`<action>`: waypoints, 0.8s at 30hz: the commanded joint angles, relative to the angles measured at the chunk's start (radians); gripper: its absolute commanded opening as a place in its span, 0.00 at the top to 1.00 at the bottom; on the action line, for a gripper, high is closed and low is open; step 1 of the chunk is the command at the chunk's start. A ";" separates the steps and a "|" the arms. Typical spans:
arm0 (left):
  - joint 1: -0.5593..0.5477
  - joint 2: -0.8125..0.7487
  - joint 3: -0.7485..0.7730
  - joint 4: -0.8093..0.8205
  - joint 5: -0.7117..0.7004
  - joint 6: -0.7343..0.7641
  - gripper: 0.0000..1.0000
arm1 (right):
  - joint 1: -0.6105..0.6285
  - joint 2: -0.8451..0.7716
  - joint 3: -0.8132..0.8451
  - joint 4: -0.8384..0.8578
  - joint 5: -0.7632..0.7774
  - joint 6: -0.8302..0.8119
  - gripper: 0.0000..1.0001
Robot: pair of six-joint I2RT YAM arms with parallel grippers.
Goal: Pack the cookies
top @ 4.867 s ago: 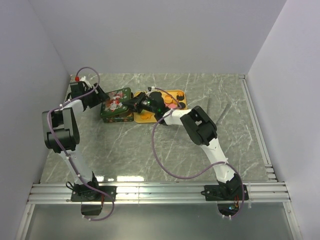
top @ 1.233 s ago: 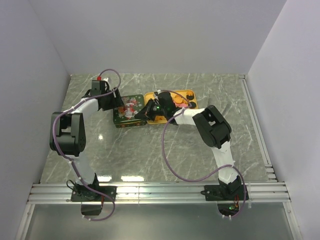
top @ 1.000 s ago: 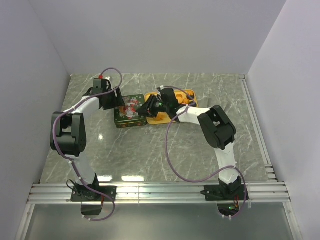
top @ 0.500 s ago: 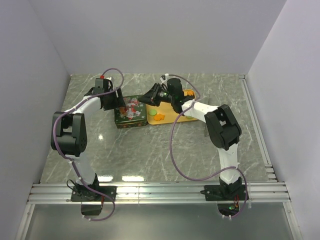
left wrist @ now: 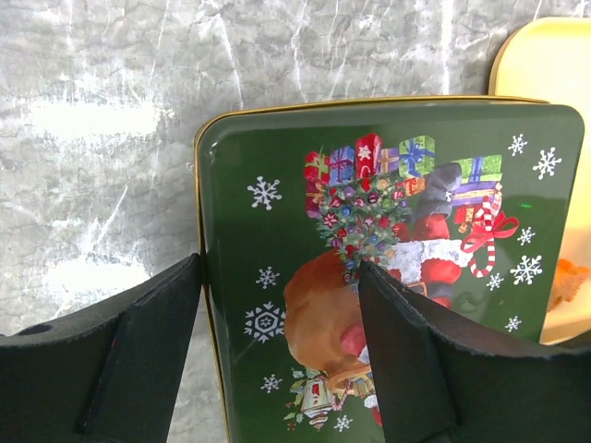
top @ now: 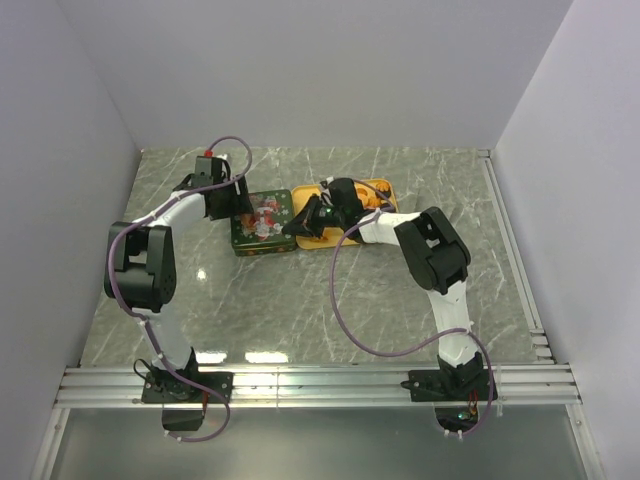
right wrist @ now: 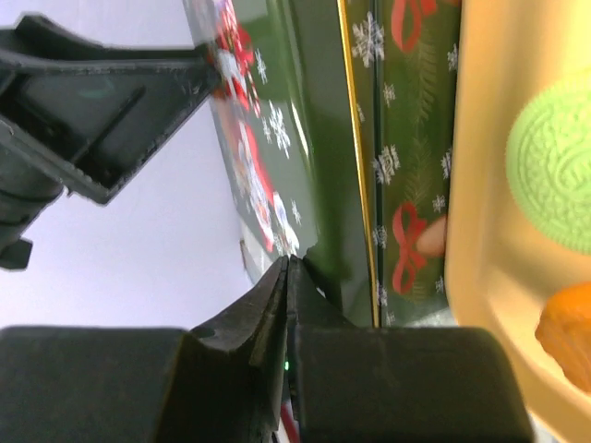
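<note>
Table (top: pixel 300 300) beneath both arms. Tin (left wrist: pixel 388 277) lies under the left gripper (left wrist: pixel 280 268), jaws spread wide over its lid, gripping nothing. Right gripper (right wrist: pixel 287 272) pinched together, empty, tip against the tin's side; tray (right wrist: pixel 480 138) just beside, with cookies (right wrist: pixel 554 166) inside.

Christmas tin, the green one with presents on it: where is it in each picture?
Top external: the green Christmas tin sits mid-table, just left of the yellow tray.
Left wrist: its lid fills the middle; a tray corner shows at top right.
Right wrist: seen sideways, upper middle; the tray is on the right.
Shared landmark: the yellow tray next to the tin.
</note>
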 commanded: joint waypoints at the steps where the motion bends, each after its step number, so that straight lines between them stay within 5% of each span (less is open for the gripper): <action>1: -0.026 0.010 0.024 -0.020 0.008 0.006 0.26 | -0.016 0.000 0.003 -0.099 0.058 -0.064 0.94; 13: -0.029 0.007 0.030 -0.031 -0.012 0.008 0.22 | -0.021 -0.022 -0.013 -0.177 0.086 -0.101 0.96; 24: -0.021 -0.038 0.022 -0.040 -0.134 -0.006 0.03 | -0.021 -0.035 0.040 -0.234 0.089 -0.130 0.97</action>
